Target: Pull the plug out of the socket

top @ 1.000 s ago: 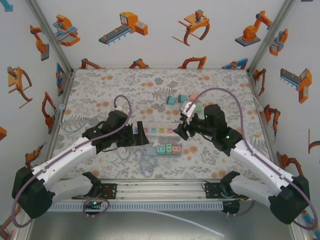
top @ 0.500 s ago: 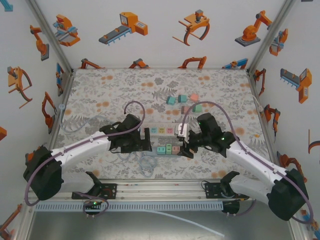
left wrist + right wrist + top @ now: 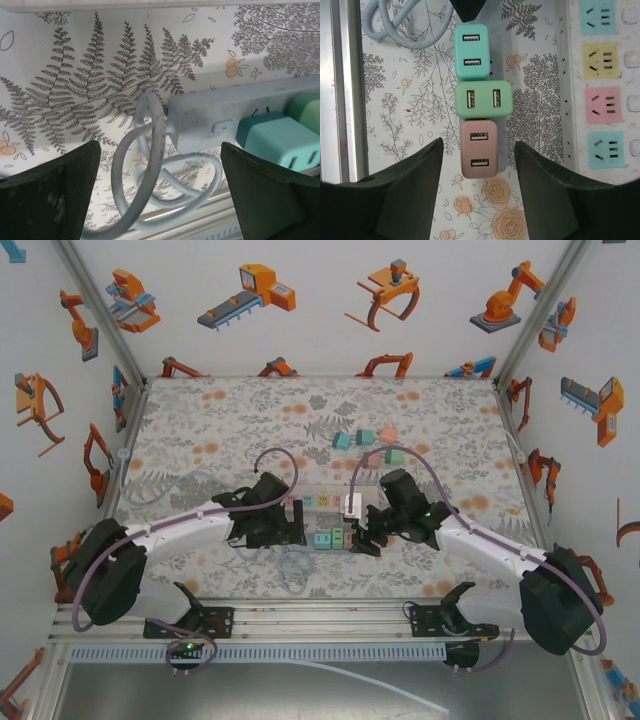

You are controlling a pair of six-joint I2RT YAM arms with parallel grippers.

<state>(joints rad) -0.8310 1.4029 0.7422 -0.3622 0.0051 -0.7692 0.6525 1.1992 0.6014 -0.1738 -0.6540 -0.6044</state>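
Three plugs (image 3: 477, 100) stand on the socket strip (image 3: 200, 112) mid-frame, the right hand (image 3: 478, 145) open astride the pink plug (image 3: 478, 162), apparently to pinch it, the left hand (image 3: 160, 150) wide open flanking the strip's end as a brace.

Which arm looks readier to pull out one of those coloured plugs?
Right, probably. The right gripper, open, straddles the pink plug without touching it. The left gripper, also open, faces the power strip's cable end, the teal plug off to its side.
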